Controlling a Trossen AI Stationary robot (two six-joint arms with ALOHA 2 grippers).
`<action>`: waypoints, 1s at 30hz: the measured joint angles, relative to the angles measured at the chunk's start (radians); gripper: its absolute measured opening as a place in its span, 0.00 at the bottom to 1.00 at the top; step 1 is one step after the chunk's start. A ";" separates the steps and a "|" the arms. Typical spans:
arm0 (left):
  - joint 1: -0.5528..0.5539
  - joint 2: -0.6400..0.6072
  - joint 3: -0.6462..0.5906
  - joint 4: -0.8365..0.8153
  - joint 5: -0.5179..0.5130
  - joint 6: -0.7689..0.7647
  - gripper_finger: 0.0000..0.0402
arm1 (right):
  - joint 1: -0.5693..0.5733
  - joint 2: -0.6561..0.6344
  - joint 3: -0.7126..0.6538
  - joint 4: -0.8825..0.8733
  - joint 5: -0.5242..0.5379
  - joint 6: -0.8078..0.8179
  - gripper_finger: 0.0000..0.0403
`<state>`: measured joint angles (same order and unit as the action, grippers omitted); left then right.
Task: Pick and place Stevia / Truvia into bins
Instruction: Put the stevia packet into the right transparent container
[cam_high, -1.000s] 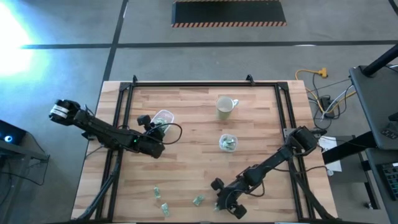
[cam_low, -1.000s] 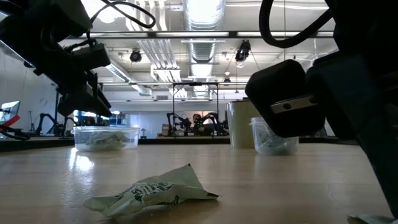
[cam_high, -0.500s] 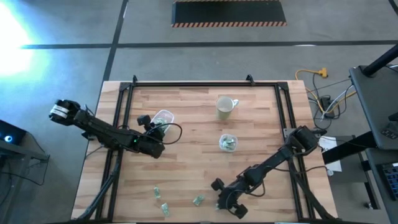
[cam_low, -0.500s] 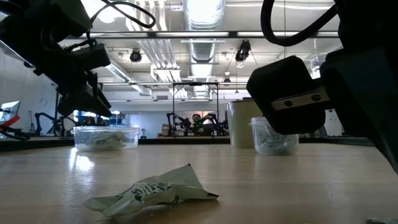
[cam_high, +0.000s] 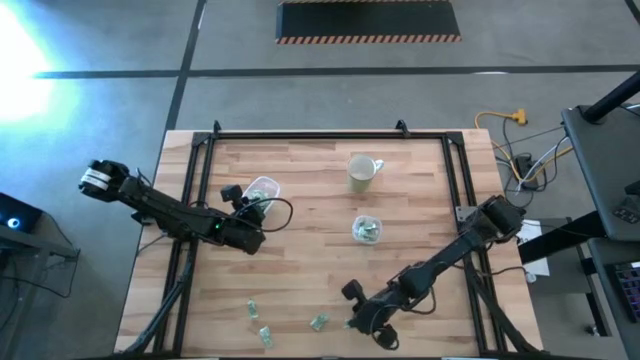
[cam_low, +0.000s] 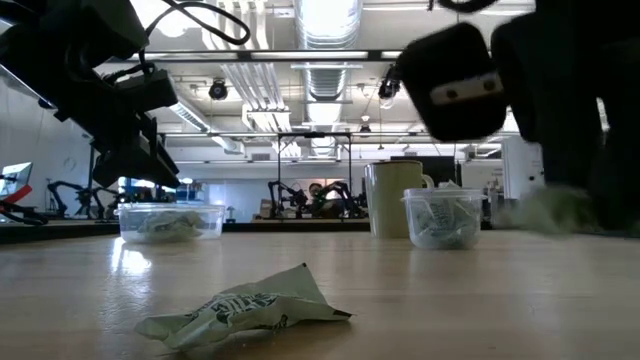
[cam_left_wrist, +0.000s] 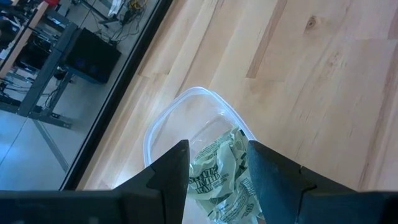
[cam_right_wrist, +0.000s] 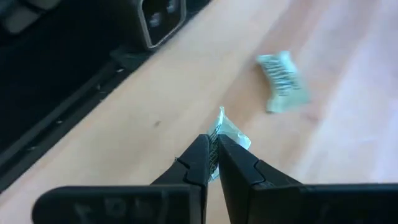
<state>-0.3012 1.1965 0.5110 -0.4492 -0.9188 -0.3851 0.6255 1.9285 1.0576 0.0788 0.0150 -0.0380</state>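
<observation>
- Since a second ago: right gripper (cam_high: 352, 322) has risen off the table near its front edge with a packet pinched; in the low view its dark body sat level with the cups then and now hangs high at the top right. Left arm has kept its place.
- Right gripper, state: fingers (cam_right_wrist: 200, 160) closed tight, a green-and-white sweetener packet (cam_right_wrist: 225, 138) clamped between the tips, its free end sticking out past them.
- Left gripper (cam_left_wrist: 216, 163): poised over the wide clear bin (cam_high: 261, 189) at the table's left-middle; fingers parted, nothing between them, with the bin's contents visible through the gap.
- Wide clear bin, contents: crumpled green-and-white packets (cam_left_wrist: 217, 180) heaped inside; rounded rim (cam_left_wrist: 163, 115) shows bare on the far side.
- Small squarish clear cup (cam_high: 366, 230): mid-table, just in front of the mug (cam_high: 360, 172); packets inside, seen also in the low view (cam_low: 441, 220).
- Mug: pale, handled, upright, toward the table's rear centre; apart from both bins.
- Loose packets on the wood, front-left region: one (cam_high: 253, 309), a second (cam_high: 265, 334) nearer the front edge, a third (cam_high: 319, 322) just beside the right gripper.
- Loose packet, right wrist view: one (cam_right_wrist: 283, 81) lying flat on the boards beyond the held packet, not touching it.
- Low view, foreground: one crumpled packet (cam_low: 245, 305) resting on the tabletop, nearest the camera.
- Table (cam_high: 310, 260): light wooden boards, dark frame around the edges.
</observation>
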 joint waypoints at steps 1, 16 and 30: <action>0.000 0.000 0.000 0.000 0.000 0.000 0.37 | 0.005 -0.015 0.000 -0.017 0.033 0.000 0.06; 0.000 0.000 0.000 0.015 0.000 0.000 0.37 | -0.021 -0.296 -0.011 -0.507 0.688 0.130 0.05; 0.000 0.000 -0.001 0.022 0.000 0.002 0.37 | -0.244 -0.423 -0.182 -0.509 0.642 0.162 0.05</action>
<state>-0.3014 1.1961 0.5096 -0.4268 -0.9192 -0.3829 0.3818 1.5051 0.8752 -0.4304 0.6574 0.1242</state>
